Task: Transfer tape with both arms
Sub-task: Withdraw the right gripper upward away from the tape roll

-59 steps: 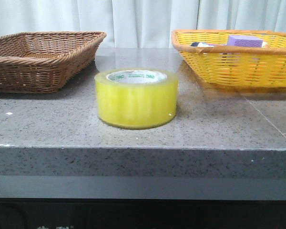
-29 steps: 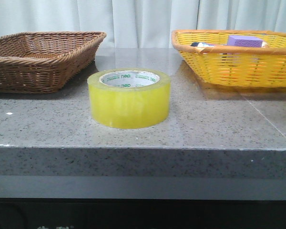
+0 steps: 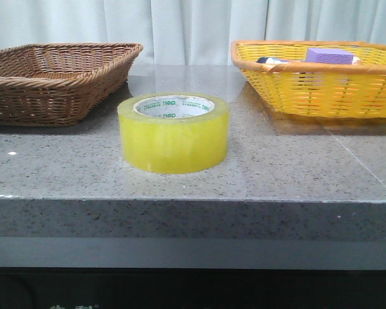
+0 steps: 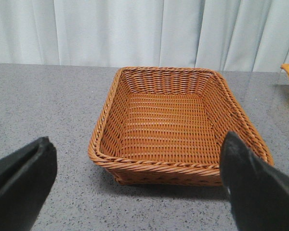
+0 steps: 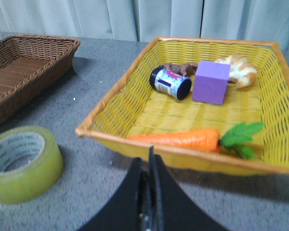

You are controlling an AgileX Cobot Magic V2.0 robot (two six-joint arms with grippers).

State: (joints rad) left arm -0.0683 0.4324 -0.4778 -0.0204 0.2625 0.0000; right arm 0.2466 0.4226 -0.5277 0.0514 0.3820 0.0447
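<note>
Left gripper (image 4: pixel 135 185) spread wide, nothing between its fingers; both black fingers (image 4: pixel 19 180) cut off by the frame edge, only the tips seen. It hangs low over the grey stone table (image 4: pixel 43 106), pointed at the brown wicker basket (image 4: pixel 176 127), which is just beyond the tips. Right gripper (image 5: pixel 149 192) pinched closed on nothing, its fingers pressed together into one narrow black wedge, the lower part out of frame; it hangs above the table just short of the yellow basket (image 5: pixel 135 86). Neither arm shows in the front view.

One tape (image 3: pixel 174 132): lying flat on the table, core opening up, nearest the table's front edge, in front of the gap between the two baskets. It touches neither basket and neither gripper. Green lettering on the white core too small to read.

Two baskets. Behind the tape and to the left, brown one. Behind and to the right, yellow one, holding one carrot (image 5: pixel 183 139), one dark jar (image 5: pixel 170 83) on its side, one purple block (image 5: pixel 211 82), one croissant (image 5: pixel 238 70), plus a brown item (image 5: pixel 180 69) behind the jar, partly hidden, can't identify. Front view shows the tops of the block and the jar above the rim.

Pale curtain (image 3: pixel 193 26) behind everything.
</note>
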